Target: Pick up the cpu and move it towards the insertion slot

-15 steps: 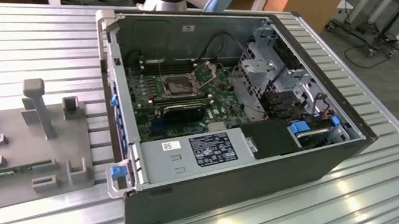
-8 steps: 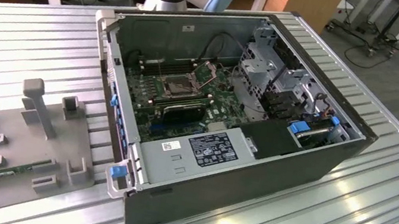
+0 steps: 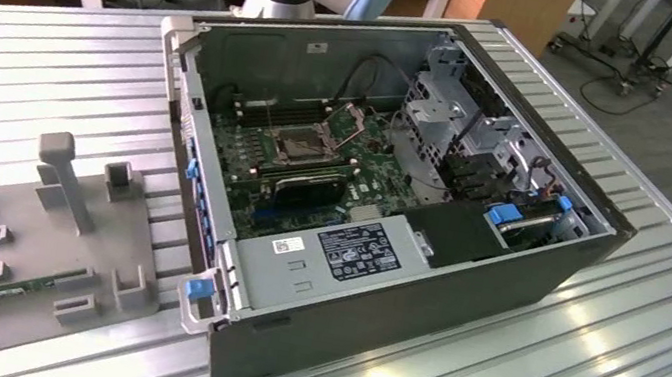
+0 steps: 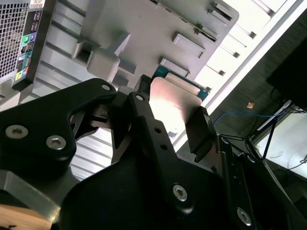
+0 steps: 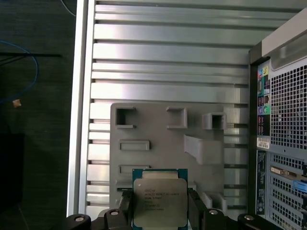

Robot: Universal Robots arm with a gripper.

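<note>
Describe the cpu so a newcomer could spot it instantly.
Beside the open computer case lies a grey fixture plate. Near it, the gripper clamps the cpu: a flat square chip with a shiny silver top, unlike the plate's moulded grey holders.

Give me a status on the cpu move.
Done: the cpu is picked up, clamped in the end effector above the gray fixture tray. In hand: it hangs outside the computer case. Left: the insertion slot inside that case is not yet reached.
</note>
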